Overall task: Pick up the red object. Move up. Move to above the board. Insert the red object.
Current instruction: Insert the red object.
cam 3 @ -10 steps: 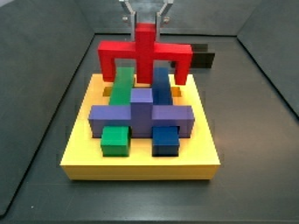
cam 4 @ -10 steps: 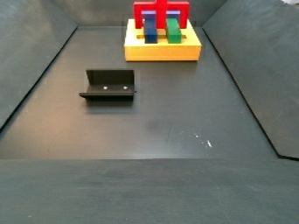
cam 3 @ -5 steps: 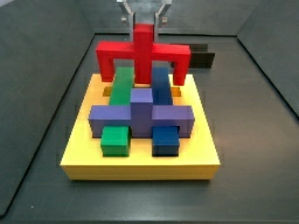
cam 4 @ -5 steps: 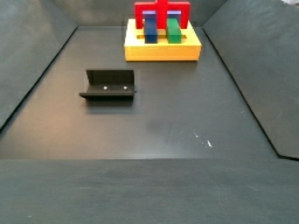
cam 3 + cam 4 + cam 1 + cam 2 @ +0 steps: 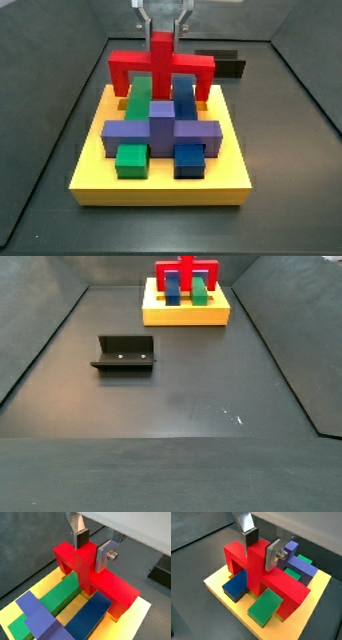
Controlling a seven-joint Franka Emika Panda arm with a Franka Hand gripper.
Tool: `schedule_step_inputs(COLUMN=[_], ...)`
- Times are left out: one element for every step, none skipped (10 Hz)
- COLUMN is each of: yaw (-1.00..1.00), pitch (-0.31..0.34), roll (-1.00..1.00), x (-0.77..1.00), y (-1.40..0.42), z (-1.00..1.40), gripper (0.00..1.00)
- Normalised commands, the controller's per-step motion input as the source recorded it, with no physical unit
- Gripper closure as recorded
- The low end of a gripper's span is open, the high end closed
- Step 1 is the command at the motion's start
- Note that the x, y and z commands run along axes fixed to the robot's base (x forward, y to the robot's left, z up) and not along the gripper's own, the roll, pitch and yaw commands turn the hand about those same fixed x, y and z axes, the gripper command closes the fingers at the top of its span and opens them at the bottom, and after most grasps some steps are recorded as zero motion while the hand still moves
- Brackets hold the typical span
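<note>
Over the far end of the board [image 5: 160, 192], the gripper [image 5: 93, 549] grips the red object [image 5: 90, 572] by its central stem, one silver finger [image 5: 105, 556] flat against each side of it, as both wrist views show. The red object hangs upright, its crossbar level and spanning the green block [image 5: 266, 607] and the blue block [image 5: 236, 587], its two legs pointing down on either side of them. Whether the legs touch the board yet cannot be told; in a side view [image 5: 162, 68] they look close to its top face. The purple block [image 5: 160, 135] lies nearer the board's middle, apart from the red object. The piece looks rigid, light and smooth, probably hard plastic, so it should not flex, though it could slip or twist. The stem is the sensible hold: flat, central, clear of the legs. The fixture [image 5: 124, 353] stands well apart from the board.
</note>
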Motion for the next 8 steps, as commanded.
schedule_step_inputs(yaw=[0.03,0.03,0.04,0.10,0.19,0.18,0.16,0.07], pitch=[-0.060,-0.071,-0.069,-0.074,-0.110,-0.126,-0.149,-0.089], roll=[0.06,0.04,0.06,0.15,0.17,0.16,0.13,0.09], x=[0.00,0.00,0.00,0.00,0.00,0.00,0.00,0.00], y=[-0.03,0.00,0.00,0.00,-0.07,-0.11,-0.10,-0.04], z=[-0.13,-0.16,-0.15,-0.14,-0.11,-0.12,-0.15,-0.11], gripper=[1.00,1.00,1.00,1.00,1.00,1.00,1.00,1.00])
